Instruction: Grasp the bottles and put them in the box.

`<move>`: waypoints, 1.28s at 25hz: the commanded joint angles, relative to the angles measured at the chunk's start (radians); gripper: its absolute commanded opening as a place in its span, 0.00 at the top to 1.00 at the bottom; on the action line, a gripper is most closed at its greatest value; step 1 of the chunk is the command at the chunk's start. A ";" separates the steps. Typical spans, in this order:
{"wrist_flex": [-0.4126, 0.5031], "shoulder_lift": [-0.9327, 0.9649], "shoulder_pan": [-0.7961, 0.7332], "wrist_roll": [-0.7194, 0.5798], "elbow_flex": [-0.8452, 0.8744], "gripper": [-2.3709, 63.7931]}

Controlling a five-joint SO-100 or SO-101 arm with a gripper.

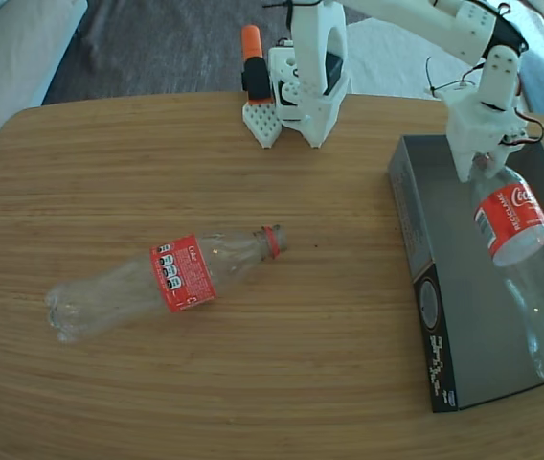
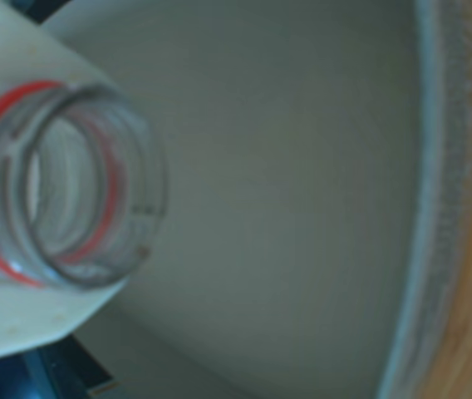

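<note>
The hand is over the far end of the box, at the neck of one bottle that is held lengthwise above the box floor w/ its base toward the near end. In the wrist view the open mouth and red neck ring of that bottle sit right against a pale finger, w/ the grey box floor behind, so it looks like the hand is closed on the neck, tho the other finger isn't visible and I can't be 100% sure of the grip. The second bottle lies on its side on the bench, well apart from the box, neck pointing toward it. Judging by this, the step in hand is setting down bottle no. 1. To do it well: lower until the body rests flat on the box floor, keep it parallel to the long walls so there's room alongside for no. 2, then open fully and lift straight up, since a sideways pull could drag the neck or roll the bottle. It's light, round and empty, so it'll roll easily. Next, approx. half the job remains: go for the neck end of the bench bottle, grip across the neck just below the ring.
</note>
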 commanded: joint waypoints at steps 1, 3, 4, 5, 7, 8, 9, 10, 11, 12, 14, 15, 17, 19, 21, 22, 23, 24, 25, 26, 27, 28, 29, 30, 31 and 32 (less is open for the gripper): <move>0.003 0.000 0.000 0.003 -0.028 0.97; 0.011 -0.002 0.000 0.003 -0.021 0.97; 0.011 -0.002 0.000 0.003 -0.009 0.97; 0.011 -0.002 -0.002 0.003 0.008 0.97; 0.012 -0.002 -0.002 0.011 0.046 0.97; 0.012 -0.002 -0.002 0.031 0.055 0.97; 0.012 -0.002 -0.002 0.046 0.060 0.97; 0.012 -0.002 -0.002 0.054 0.064 0.97; 0.012 -0.002 -0.002 0.054 0.066 0.97; 0.011 -0.002 -0.002 0.054 0.069 0.97; 0.006 -0.002 -0.002 0.054 0.089 0.97; 0.006 -0.002 -0.002 0.055 0.097 0.97; 0.000 0.002 -0.002 0.058 0.094 0.97; -0.005 0.006 -0.002 0.069 0.084 0.96; -0.005 0.006 -0.002 0.069 0.083 0.96; -0.002 0.008 -0.002 0.069 0.086 0.94; 0.011 0.012 0.000 0.069 0.091 0.89; 0.020 0.017 0.000 0.069 0.092 0.80; 0.031 0.017 0.000 0.069 0.091 0.69; 0.031 0.017 0.000 0.069 0.091 0.58; 0.031 0.017 0.000 0.071 0.089 0.50; 0.031 0.017 0.002 0.084 0.087 0.45; 0.031 0.017 0.002 0.098 0.086 0.43; 0.031 0.017 0.005 0.104 0.086 0.43; 0.031 0.017 0.006 0.109 0.086 0.43; 0.031 0.017 0.008 0.109 0.084 0.43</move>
